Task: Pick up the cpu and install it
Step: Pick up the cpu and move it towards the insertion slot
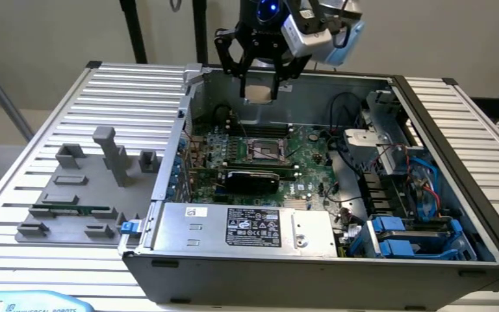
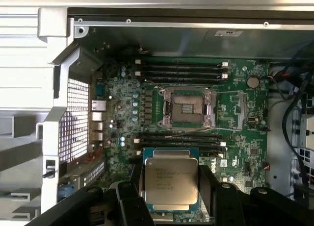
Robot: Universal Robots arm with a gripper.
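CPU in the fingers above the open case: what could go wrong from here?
1. The cpu is gripped only by its edges between the fingers. It could slip or tilt and drop onto the motherboard.
2. It is not yet over the open socket. A misaligned descent could strike the socket frame or the nearby memory slots.

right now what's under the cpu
The cpu, held in the tool, hangs over the board and its memory slots. Whatever lies right beneath is covered; the open socket shows beyond.
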